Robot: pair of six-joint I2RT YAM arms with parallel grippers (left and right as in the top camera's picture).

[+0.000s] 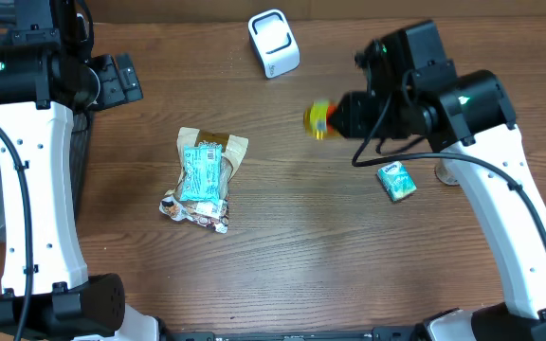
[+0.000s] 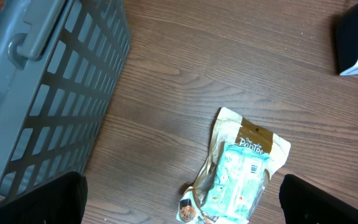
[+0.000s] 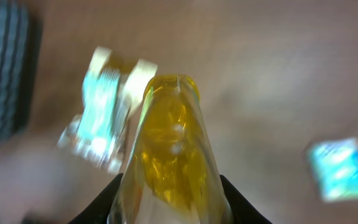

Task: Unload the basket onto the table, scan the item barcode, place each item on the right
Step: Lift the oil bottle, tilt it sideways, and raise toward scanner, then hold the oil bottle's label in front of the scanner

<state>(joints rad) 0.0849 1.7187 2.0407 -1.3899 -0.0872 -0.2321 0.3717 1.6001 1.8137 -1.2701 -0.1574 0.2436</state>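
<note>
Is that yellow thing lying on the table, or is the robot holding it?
Held. The right pincer is shut on the yellow item, which sticks out of its grip, clear of the table.

Yellow translucent bottle (image 1: 318, 120), blurred, in the right fingers (image 3: 230, 205), near the white scanner (image 1: 274, 44)

A robot test bench staged as a shop checkout: wood-grain worktop (image 1: 301, 246), white barcode scanner (image 1: 274, 43), grey plastic basket (image 2: 36, 93), packaged snacks (image 1: 202, 180).
</note>
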